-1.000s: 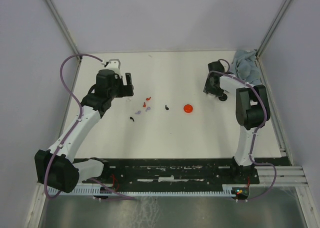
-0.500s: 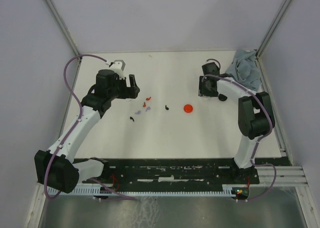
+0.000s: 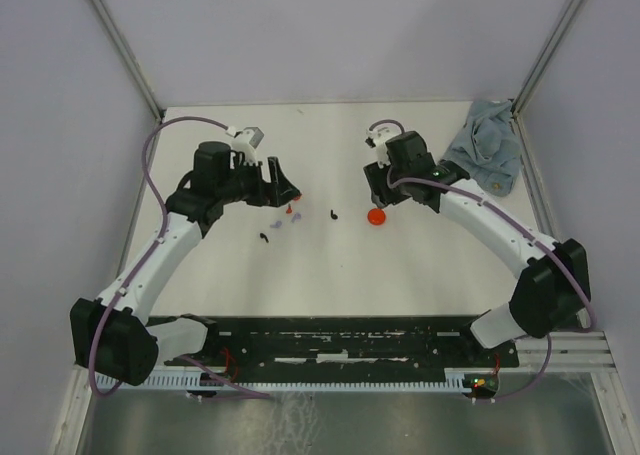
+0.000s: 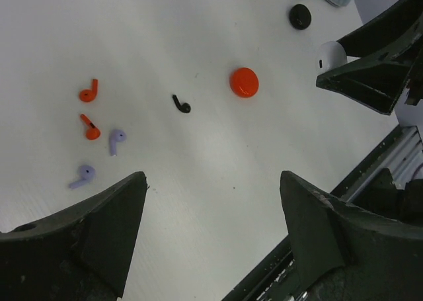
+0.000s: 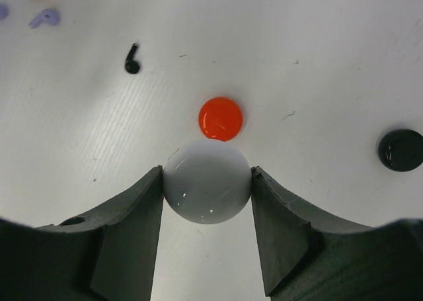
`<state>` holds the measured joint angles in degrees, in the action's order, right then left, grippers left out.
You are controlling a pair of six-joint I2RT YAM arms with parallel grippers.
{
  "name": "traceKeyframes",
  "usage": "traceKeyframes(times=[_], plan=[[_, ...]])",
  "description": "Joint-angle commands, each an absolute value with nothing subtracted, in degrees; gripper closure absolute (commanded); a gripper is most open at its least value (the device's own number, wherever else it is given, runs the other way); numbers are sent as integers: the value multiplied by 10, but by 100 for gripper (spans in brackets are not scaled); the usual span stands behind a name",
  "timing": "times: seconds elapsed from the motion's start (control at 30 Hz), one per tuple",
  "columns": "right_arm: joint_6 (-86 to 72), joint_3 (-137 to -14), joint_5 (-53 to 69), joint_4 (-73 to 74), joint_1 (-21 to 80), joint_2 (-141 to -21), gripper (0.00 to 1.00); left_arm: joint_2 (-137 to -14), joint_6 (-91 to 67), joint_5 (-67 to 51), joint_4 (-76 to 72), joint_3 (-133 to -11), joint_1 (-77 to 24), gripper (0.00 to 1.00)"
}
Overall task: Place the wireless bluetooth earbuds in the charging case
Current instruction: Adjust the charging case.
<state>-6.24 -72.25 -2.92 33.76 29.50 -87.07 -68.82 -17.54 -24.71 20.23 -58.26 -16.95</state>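
So the earbuds are loose on the table (image 3: 430,265): two red earbuds (image 4: 88,90) and two lilac earbuds (image 4: 116,139) bunched together, with a black earbud (image 4: 181,104) between them and the orange round case (image 4: 244,82). The right end effector (image 5: 207,182) is pinching a white round case (image 5: 207,192) right by the orange one. The left end effector (image 4: 213,182) hangs spread wide over the earbuds, holding nothing.

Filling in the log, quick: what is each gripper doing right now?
Left gripper: open, holding nothing.
Right gripper: closed on the round white case.
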Motion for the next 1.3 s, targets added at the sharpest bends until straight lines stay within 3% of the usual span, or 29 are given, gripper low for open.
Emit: traceKeyframes(times=[0.0, 0.33, 0.6, 1.27], plan=[[21, -718, 16, 352, 331, -811, 48, -674, -214, -339, 175, -574, -172, 12], [194, -759, 55, 390, 430, -793, 50, -660, -250, -430, 138, -548, -185, 13], [338, -732, 125, 339, 475, -768, 47, -667, -311, -452, 55, -508, -227, 21], [404, -753, 118, 297, 538, -801, 49, -706, -366, -473, -41, -470, -276, 42]])
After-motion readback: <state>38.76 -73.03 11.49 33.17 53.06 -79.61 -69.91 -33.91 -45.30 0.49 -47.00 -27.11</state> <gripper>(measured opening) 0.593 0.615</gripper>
